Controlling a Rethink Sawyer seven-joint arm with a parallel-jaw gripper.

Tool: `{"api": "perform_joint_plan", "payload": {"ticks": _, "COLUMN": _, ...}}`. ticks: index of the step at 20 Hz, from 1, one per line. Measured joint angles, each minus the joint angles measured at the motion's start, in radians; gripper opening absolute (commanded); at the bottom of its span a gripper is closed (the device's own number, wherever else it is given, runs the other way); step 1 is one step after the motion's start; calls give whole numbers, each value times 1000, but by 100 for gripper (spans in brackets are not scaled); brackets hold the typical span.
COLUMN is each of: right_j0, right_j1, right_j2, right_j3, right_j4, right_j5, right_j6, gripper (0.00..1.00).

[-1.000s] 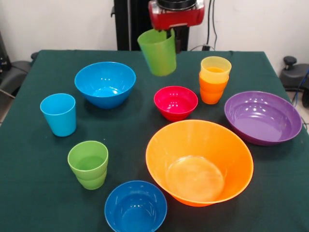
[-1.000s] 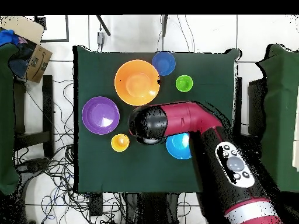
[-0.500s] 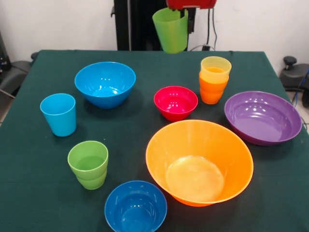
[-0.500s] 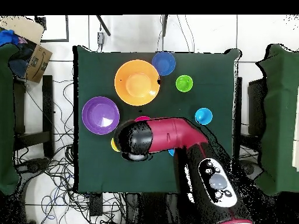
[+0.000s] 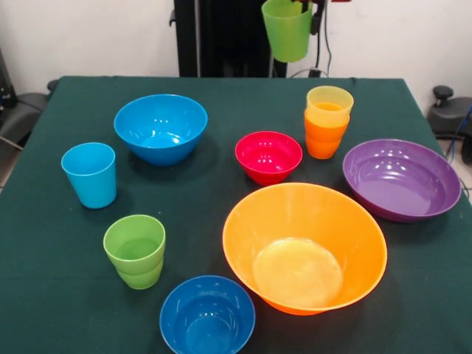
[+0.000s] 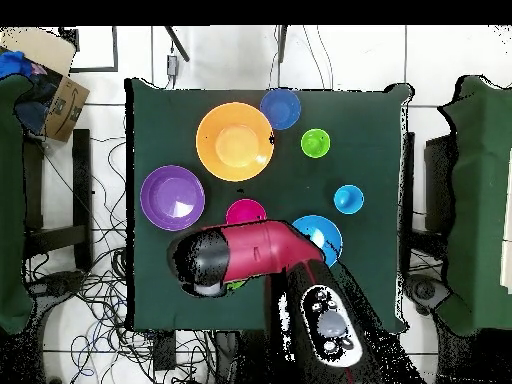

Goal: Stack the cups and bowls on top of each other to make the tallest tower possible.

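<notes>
Front view: my claw (image 5: 306, 6) sits mostly above the top edge, clamped on the rim of a plain lime green cup (image 5: 287, 29), which hangs high and a little tilted over the table's far side. The tower (image 5: 328, 122), a yellow cup nested in an orange one, stands below and to the picture's right, beside the red bowl (image 5: 268, 156). I judge I should centre over the yellow mouth, level the cup, then lower straight; the glossy tapered walls will guide it in, but an off-centre touch could tip the light stack.

Overhead view: my arm (image 6: 250, 255) covers both the held cup and the tower. The purple bowl (image 6: 172, 198) and large orange bowl (image 6: 235, 141) show smooth and round, the purple one shallow, the orange one deep.
</notes>
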Motion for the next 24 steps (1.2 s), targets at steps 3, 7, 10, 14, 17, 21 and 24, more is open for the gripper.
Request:
{"api": "perform_joint_plan", "payload": {"ticks": 3, "right_j0": 41, "right_j1": 7, "right_j2": -16, "right_j3": 13, "right_j4": 12, "right_j5": -39, "right_j6": 26, "gripper": 0}}
{"api": "perform_joint_plan", "payload": {"ticks": 7, "right_j0": 83, "right_j1": 36, "right_j2": -38, "right_j3": 14, "right_j4": 16, "right_j5": -108, "right_j6": 54, "gripper": 0}}
{"api": "perform_joint_plan", "payload": {"ticks": 10, "right_j0": 110, "right_j1": 68, "right_j2": -55, "right_j3": 14, "right_j4": 16, "right_j5": -168, "right_j6": 74, "gripper": 0}}
{"api": "perform_joint_plan", "payload": {"ticks": 14, "right_j0": 140, "right_j1": 114, "right_j2": -80, "right_j3": 13, "right_j4": 17, "right_j5": -231, "right_j6": 87, "gripper": 0}}
{"api": "perform_joint_plan", "payload": {"ticks": 17, "right_j0": 157, "right_j1": 146, "right_j2": -106, "right_j3": 14, "right_j4": 17, "right_j5": -259, "right_j6": 88, "gripper": 0}}
{"api": "perform_joint_plan", "payload": {"ticks": 21, "right_j0": 176, "right_j1": 183, "right_j2": -132, "right_j3": 14, "right_j4": 17, "right_j5": -278, "right_j6": 88, "gripper": 0}}
{"api": "perform_joint_plan", "payload": {"ticks": 24, "right_j0": 186, "right_j1": 208, "right_j2": -151, "right_j3": 14, "right_j4": 17, "right_j5": -293, "right_j6": 88, "gripper": 0}}
